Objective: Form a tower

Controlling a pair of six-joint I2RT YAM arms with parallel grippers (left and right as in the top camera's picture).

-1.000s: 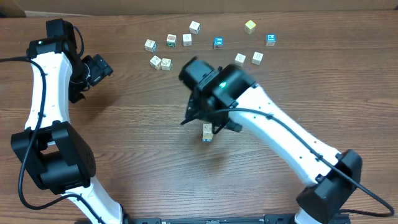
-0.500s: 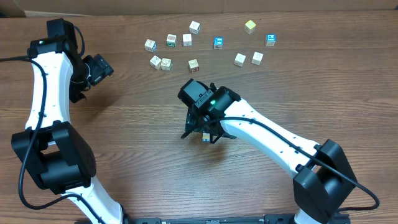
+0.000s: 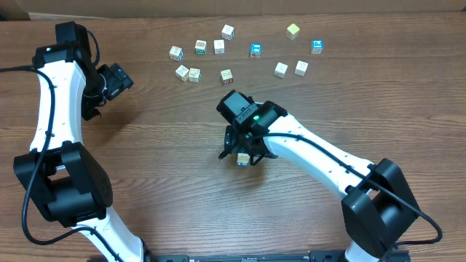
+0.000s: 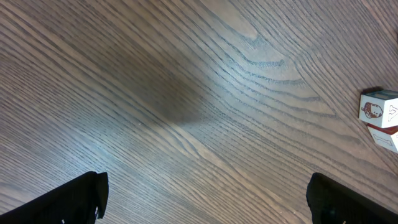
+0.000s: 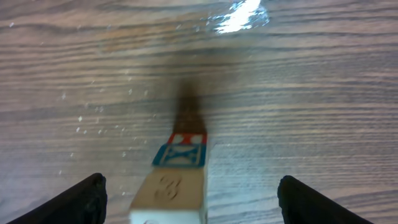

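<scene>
The tower [image 3: 242, 158] stands mid-table as a narrow stack of small wooden cubes. In the right wrist view the tower [image 5: 169, 198] is seen from above: a pale top cube with a stamped face, then blue and red printed faces lower down. My right gripper [image 3: 243, 152] straddles the stack and is open. In that wrist view my right gripper [image 5: 191, 202] has a gap between each finger and the cubes. My left gripper [image 3: 114, 81] hangs at the far left, open over bare wood, and the left wrist view shows this gripper [image 4: 214, 202] holding nothing.
Several loose cubes [image 3: 226, 76] lie scattered across the back of the table, from the left one [image 3: 175, 52] to a blue-faced one [image 3: 317, 46]. Two cubes [image 4: 379, 107] show at the right edge of the left wrist view.
My right arm has come down from above and behind the tower, so its fingers now sit on either side of the stack. The left arm has not moved.
</scene>
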